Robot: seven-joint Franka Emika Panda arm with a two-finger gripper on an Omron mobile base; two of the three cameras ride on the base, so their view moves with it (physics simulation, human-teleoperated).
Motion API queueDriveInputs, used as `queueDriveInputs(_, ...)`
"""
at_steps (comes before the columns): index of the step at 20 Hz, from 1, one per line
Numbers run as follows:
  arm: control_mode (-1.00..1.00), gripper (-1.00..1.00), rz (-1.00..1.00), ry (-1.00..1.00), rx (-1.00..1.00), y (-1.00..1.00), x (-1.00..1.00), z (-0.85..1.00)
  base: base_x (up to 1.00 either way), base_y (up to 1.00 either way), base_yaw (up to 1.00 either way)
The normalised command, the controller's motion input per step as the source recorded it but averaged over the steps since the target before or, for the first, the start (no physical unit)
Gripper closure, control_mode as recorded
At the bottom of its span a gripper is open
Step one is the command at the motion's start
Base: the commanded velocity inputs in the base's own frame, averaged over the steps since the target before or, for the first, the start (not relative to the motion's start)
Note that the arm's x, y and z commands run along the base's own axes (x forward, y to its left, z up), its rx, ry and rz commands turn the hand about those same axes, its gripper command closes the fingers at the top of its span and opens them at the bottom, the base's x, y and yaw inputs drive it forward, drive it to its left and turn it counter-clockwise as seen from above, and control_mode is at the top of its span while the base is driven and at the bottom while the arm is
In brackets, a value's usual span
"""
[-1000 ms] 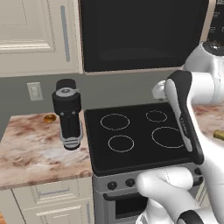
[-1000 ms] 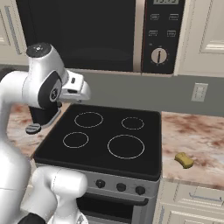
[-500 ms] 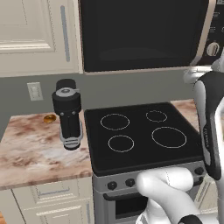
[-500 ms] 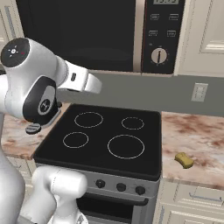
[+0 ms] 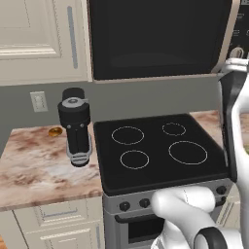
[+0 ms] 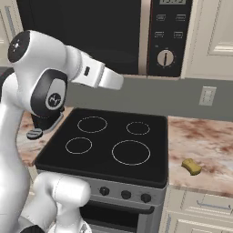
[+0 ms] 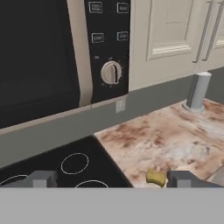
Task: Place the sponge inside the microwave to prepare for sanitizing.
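My gripper [image 7: 111, 179] hangs with its two dark fingers wide apart and nothing between them, pointing forward toward the microwave and the wall, above the black glass stovetop [image 6: 109, 143] and the mottled pink-brown stone counter [image 6: 205, 150]. I judge the fingers are spread so I can drop straight over the small dull-yellow sponge block [image 6: 191, 166], which lies on that counter, just beside the stovetop's right edge and near the counter's front. In the hand view the sponge [image 7: 155, 177] sits close to my right fingertip, but I am still high above and away from it, not yet touching.

The large black microwave with its dark glass door and beige handle strip [image 6: 91, 32] hangs above the stovetop with the door apparently shut. I judge it will need opening before the sponge can go in.

Left of the stovetop stands a black cylindrical appliance [image 5: 75, 126], well apart from my path.
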Motion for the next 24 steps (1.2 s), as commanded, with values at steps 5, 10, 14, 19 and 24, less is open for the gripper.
queueDriveInputs(5,-1.00,-1.00,0.01,0.00,0.09,-0.41,0.02,0.46,0.00,0.00,0.00)
queueDriveInputs(10,-1.00,-1.00,0.09,0.01,0.05,-0.07,0.05,0.05,0.00,0.00,0.00)
queueDriveInputs(14,-1.00,-1.00,0.16,0.08,0.00,0.08,0.29,0.00,0.00,0.00,0.00)
queueDriveInputs(19,-1.00,-1.00,0.17,0.02,0.00,0.00,0.36,0.00,0.00,0.00,0.00)
queueDriveInputs(24,-1.00,-1.00,0.13,-0.03,0.00,0.00,0.31,0.00,0.00,0.00,0.00)
